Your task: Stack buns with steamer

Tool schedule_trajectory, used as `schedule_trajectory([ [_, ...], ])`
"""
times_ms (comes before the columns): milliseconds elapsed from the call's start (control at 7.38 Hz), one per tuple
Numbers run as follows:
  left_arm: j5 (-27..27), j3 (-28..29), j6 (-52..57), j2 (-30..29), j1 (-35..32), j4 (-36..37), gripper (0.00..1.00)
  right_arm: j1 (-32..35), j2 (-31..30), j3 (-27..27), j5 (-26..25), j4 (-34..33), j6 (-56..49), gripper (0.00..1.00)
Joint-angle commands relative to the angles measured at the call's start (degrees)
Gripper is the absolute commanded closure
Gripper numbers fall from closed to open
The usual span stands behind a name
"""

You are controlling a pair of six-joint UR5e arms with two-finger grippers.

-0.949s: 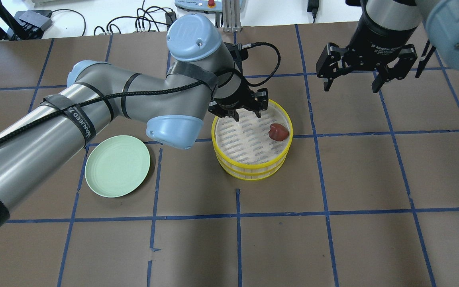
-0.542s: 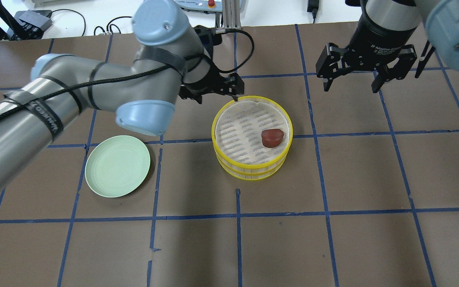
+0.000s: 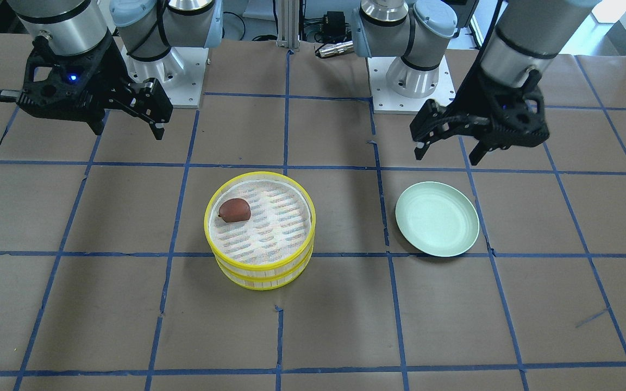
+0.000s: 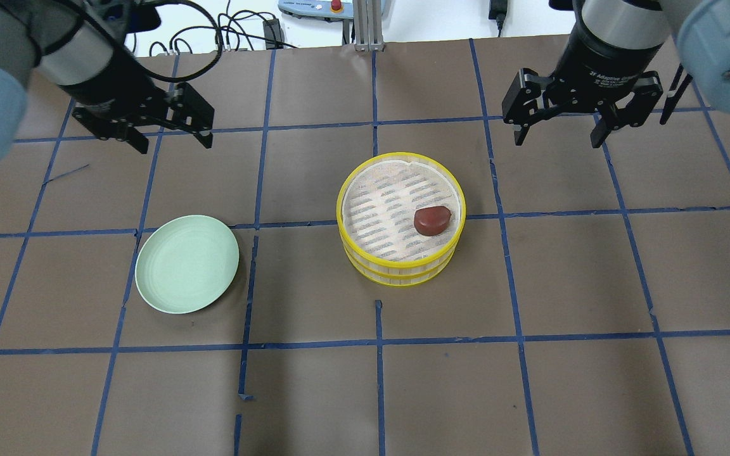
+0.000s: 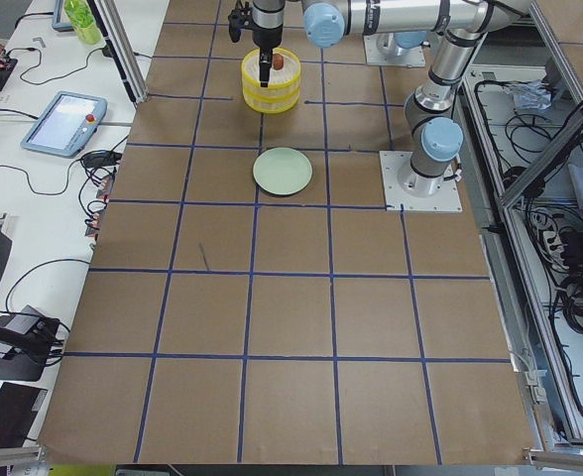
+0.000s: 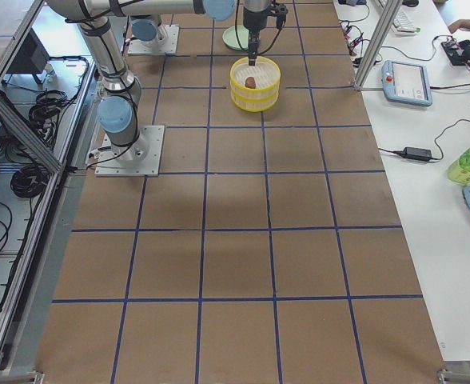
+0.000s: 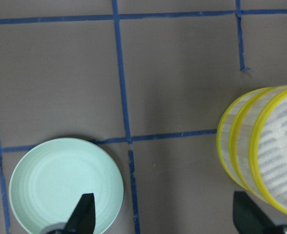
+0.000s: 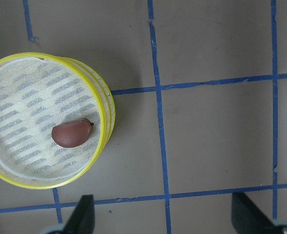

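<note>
Reddish-brown bun (image 4: 432,220) lies inside the top of the yellow steamer (image 4: 397,275), which I guess is why the left gripper (image 4: 173,145) and the right gripper (image 4: 558,140) hang up high, fingers spread wide, holding nothing; no white bun shows.

Green plate (image 7: 60,180) lower left; yellow steamer (image 7: 231,146) at right edge (cropped); pincer (image 7: 166,217) fingertips spread.
</note>
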Motion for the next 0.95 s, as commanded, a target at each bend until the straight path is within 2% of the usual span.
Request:
schedule_trajectory([
  [0, 3.6, 4.0, 0.3, 1.0, 1.6, -9.0, 0.00, 0.0, 0.0, 0.0, 0.0, -0.1, 0.0, 0.00],
  [814, 3.2, 0.8, -0.2, 1.7, 0.6, -9.0, 0.00, -0.2, 0.1, 0.1, 0.8, -0.1, 0.0, 0.00],
])
